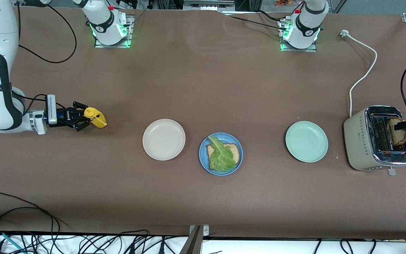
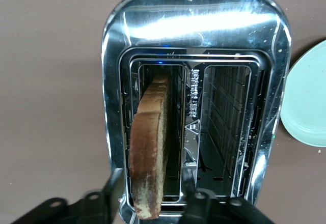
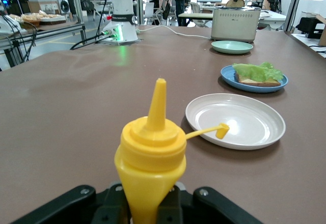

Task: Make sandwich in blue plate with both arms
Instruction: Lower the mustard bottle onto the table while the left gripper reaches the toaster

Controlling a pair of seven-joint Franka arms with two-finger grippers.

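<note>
The blue plate [image 1: 203, 158] sits mid-table and carries one brown bread slice [image 1: 236, 151] topped by a green lettuce leaf [image 1: 220, 157]; in the right wrist view the plate [image 3: 277, 85] and lettuce [image 3: 257, 71] show too. A second bread slice [image 1: 396, 135] stands upright in the toaster's [image 1: 365, 141] slot. My left gripper [image 1: 402, 127] is over it, open, with its fingers [image 2: 114, 183] on either side of the slice [image 2: 150, 132] and gaps showing. My right gripper [image 1: 83, 119] is shut on a yellow squeeze bottle [image 3: 151, 152], over the table toward the right arm's end.
A beige plate [image 1: 164, 139] lies beside the blue plate toward the right arm's end, a mint green plate [image 1: 306, 141] toward the left arm's end. The toaster's white cord [image 1: 365, 70] runs toward the left arm's base. Black cables trail along the table edge nearest the front camera.
</note>
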